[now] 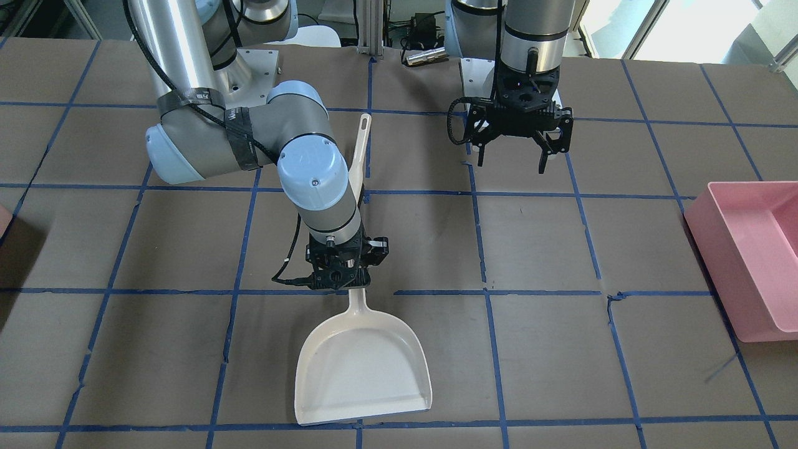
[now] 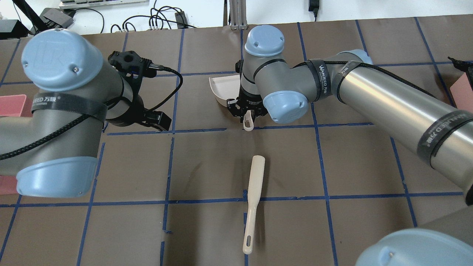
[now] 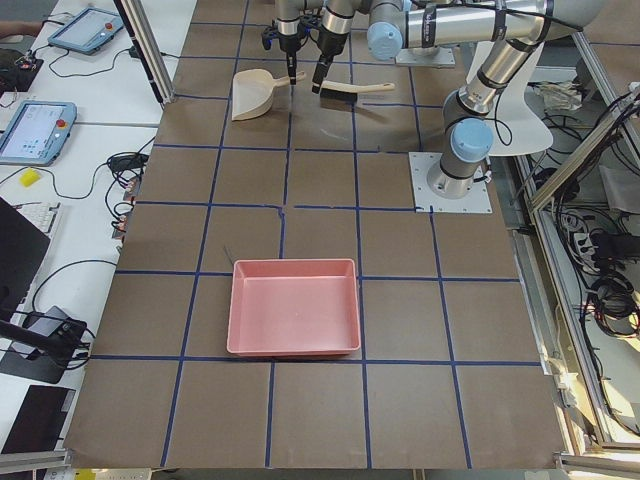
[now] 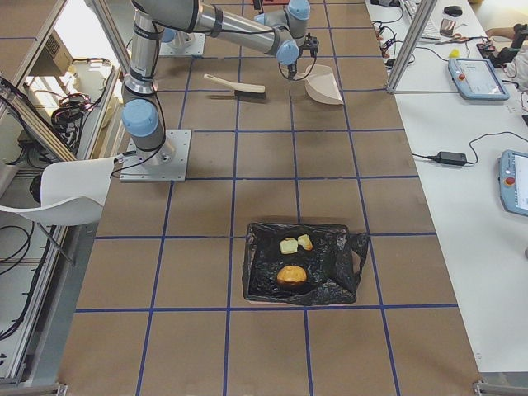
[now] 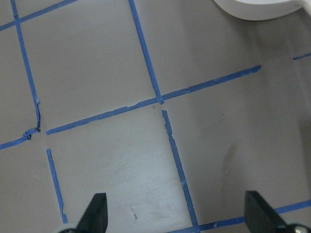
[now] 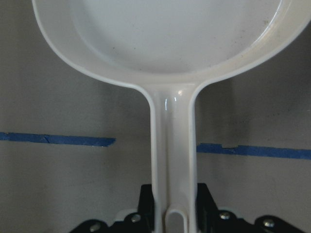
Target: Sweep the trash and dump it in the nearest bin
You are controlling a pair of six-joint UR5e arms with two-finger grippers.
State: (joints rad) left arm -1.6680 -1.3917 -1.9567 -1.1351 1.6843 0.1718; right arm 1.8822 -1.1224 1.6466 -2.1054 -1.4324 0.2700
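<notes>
Cream plastic dustpan is the thing to orient by here. It sits on the brown paper-covered surface, and the right hand is clenched on the end of its handle, with a finger pressed to each side. The brush lies loose on the surface on the robot's side of the dustpan, roughly in line with the handle and apart from both hands. The left hand hangs above the surface off to one side of the dustpan, jaws spread wide and holding nothing. The trash is nowhere close to the dustpan or either hand. Two pale yellow chunks lie side by side with the orange-brown oval near them, all in a bin lined with a black bag, well apart from the dustpan toward the right arm's end. A pink bin sits well apart from the dustpan toward the opposite end.
</notes>
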